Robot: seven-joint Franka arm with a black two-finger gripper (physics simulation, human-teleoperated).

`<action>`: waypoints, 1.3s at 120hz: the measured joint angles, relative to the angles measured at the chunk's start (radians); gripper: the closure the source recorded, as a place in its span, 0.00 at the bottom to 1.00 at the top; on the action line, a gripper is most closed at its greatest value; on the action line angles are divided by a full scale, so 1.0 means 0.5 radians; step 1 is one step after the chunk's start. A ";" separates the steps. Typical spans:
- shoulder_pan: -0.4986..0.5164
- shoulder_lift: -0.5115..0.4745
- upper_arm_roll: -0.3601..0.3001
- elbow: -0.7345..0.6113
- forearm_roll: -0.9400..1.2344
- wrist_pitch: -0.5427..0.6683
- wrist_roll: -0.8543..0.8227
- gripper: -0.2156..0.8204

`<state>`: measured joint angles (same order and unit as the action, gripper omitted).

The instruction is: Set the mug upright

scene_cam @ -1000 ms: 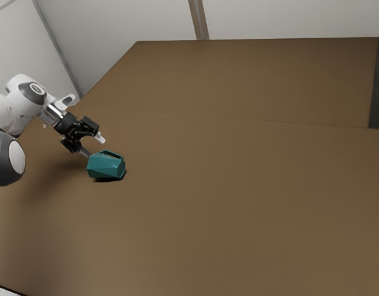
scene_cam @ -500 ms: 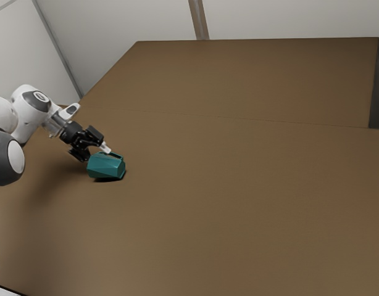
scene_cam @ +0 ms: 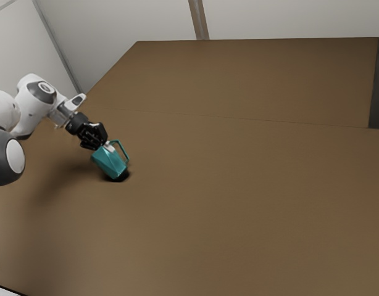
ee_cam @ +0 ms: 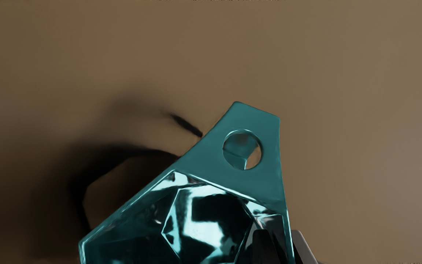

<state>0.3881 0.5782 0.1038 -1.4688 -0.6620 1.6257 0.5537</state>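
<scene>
The glossy teal faceted mug [scene_cam: 107,161] leans at a tilt at the flat brown bench [scene_cam: 239,203], toward the exterior view's left, angular handle [scene_cam: 123,150] facing up. The black two-finger tool [scene_cam: 108,147], nearly closed, pinches its wall, one finger [ee_cam: 264,247] inside, one outside.

The mug [scene_cam: 108,163] sits tilted toward the exterior view's left side of the surface [scene_cam: 239,185], well apart from the far edge and its right corner there. The claw [scene_cam: 109,147] straddles the mug's wall, one finger inside, one outside.
</scene>
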 joint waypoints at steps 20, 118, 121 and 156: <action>-0.019 -0.023 -0.016 -0.007 0.008 0.001 -0.027 0.95; -1.031 -1.224 -0.232 -1.116 1.252 0.723 -0.662 0.96; -1.075 -1.235 -0.240 -1.132 1.295 0.747 -0.703 0.96; -0.899 -1.454 -0.294 -1.481 1.573 1.067 -1.182 0.97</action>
<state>-0.0616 -0.1489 -0.0435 -2.2092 0.1245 2.1592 -0.0373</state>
